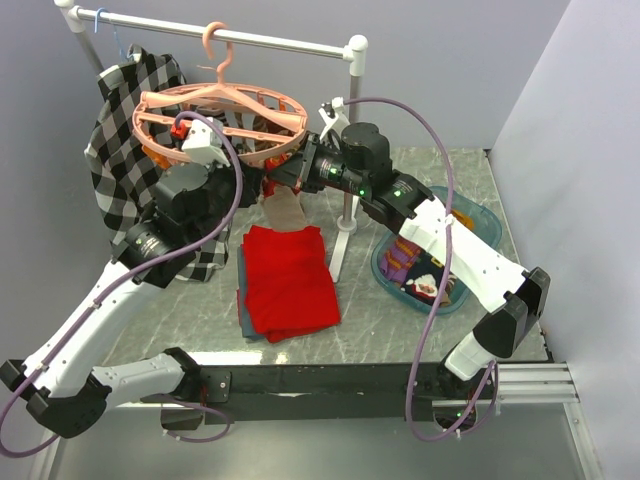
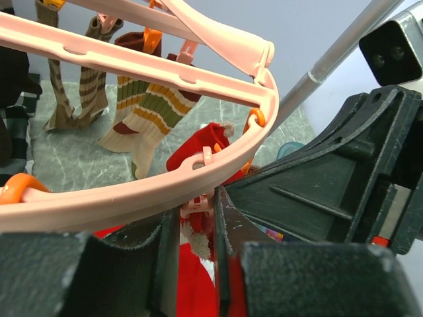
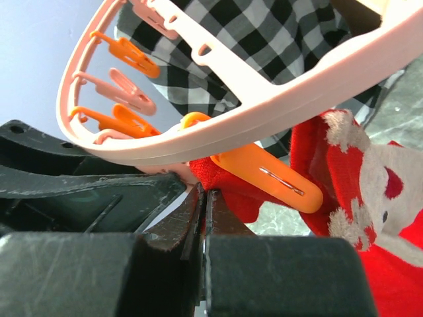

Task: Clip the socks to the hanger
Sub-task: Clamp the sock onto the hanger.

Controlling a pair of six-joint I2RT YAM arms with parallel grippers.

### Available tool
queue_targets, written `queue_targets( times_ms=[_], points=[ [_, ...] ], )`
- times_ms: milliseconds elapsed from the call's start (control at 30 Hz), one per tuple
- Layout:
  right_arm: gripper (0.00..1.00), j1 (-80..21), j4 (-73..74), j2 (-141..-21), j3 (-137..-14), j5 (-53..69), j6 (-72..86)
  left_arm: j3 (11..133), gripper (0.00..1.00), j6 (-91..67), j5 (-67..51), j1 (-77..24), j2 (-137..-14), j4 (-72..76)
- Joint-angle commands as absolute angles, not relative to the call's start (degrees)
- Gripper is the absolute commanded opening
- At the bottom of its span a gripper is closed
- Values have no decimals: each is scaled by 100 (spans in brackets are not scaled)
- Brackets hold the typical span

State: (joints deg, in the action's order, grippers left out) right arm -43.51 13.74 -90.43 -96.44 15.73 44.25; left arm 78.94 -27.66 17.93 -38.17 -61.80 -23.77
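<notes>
While the right pincer [image 3: 202, 197] clamps the sock [image 3: 307, 158] by its edge, an orange clip [image 3: 264, 173] lies just above its tips, pointing right. The left pincer [image 2: 197, 224], nearly together, seems to squeeze a pink clip [image 2: 193, 210] under the hanger [image 2: 132, 197], with the sock just beyond it.

Hanger [image 1: 165, 98]: salmon-pink double oval ring with spokes, hung by top hook, pink and orange clips dangling from rim. Striped socks [image 2: 142, 122]: brown-cream, clipped, hanging down at ring's far side. Red sock [image 3: 344, 185]: white-trimmed figure on it, under rim at ring's 4 o'clock, orange clip [image 3: 264, 175] across its edge, pink clip [image 2: 198, 210] beside. Loose socks [image 1: 418, 272]: mixed colours, heaped at 4 o'clock from hanger.
</notes>
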Motion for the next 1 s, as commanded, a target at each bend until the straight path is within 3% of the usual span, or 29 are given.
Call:
queue_targets(
  times_ms=[0, 233, 433, 467, 500, 600, 700, 733, 800, 833, 967],
  points=[
    [0, -4333, 949, -8956, -9835, 1784, 4553, 7770, 8, -2646, 1968, -3823, -6135, -2145],
    [0, -4263, 844, -8798, -9563, 1854, 4632, 7682, 9, -2479, 2338, -3815, -5994, -2136],
    [0, -4254, 773, -8815, -9562, 1934, 4693, 7638, 15, -2522, 1934, -3823, -5994, -2013],
    [0, -4245, 773, -8824, -9562, 1942, 4693, 7638, 18, -2583, 1855, -3815, -6003, -1995],
    [0, -4254, 765, -8833, -9554, 1934, 4693, 7638, 30, -2619, 1724, -3814, -6003, -1978],
    [0, -4236, 773, -8798, -9519, 1863, 4667, 7708, 47, -2681, 1644, -3814, -5994, -2030],
    [12, -4193, 800, -8745, -9449, 1767, 4597, 7839, 69, -2716, 1644, -3823, -5942, -2188],
    [28, -4175, 817, -8728, -9422, 1723, 4536, 7883, 74, -2725, 1617, -3815, -5915, -2241],
    [43, -4105, 817, -8614, -9282, 1574, 4474, 8033, 83, -2838, 1635, -3814, -5863, -2494],
    [54, -4087, 843, -8578, -9246, 1495, 4404, 8103, 84, -2874, 1652, -3823, -5819, -2592],
    [64, -3982, 967, -8429, -9141, 1222, 4158, 8349, 87, -3067, 1696, -3823, -5704, -3075]
  ],
)
